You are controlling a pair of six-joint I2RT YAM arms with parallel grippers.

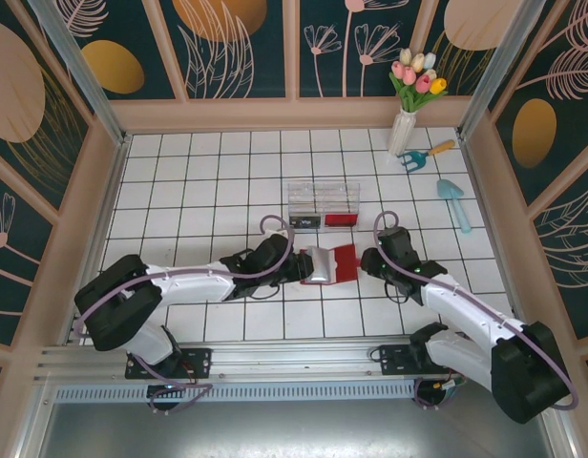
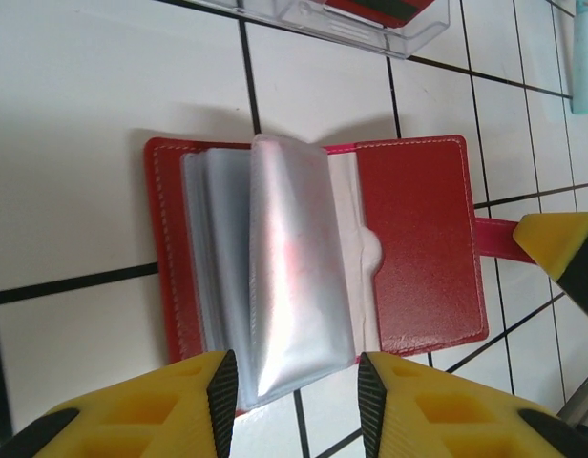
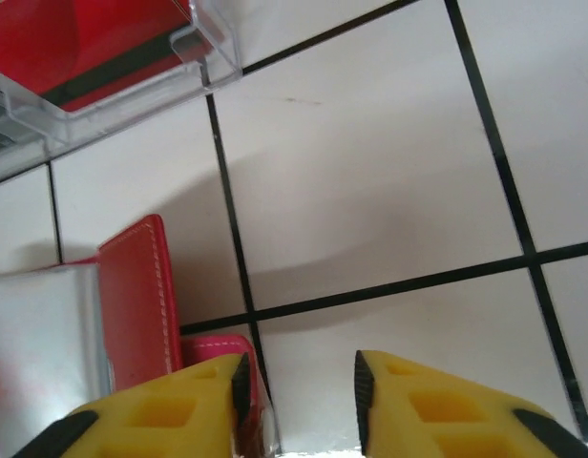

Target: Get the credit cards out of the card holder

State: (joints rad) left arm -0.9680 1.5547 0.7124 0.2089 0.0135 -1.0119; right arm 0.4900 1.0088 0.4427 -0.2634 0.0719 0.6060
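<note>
risk: the open card holder (image 2: 318, 272) may slide or fold shut.
left gripper (image 2: 296, 393) jaws apart around the clear sleeves (image 2: 299, 286), gripping nothing; right gripper (image 3: 296, 393) jaws apart, beside the red tab (image 2: 499, 239), so nothing pins it.

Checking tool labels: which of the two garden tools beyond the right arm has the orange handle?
The small rake beside the vase; the light-blue trowel lies nearer the arms and is one colour throughout.

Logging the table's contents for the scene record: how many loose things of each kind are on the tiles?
Card holder: 1
Clear box: 1
Vase of tulips: 1
Garden tools: 2 (fork, trowel)
Total: 5
</note>
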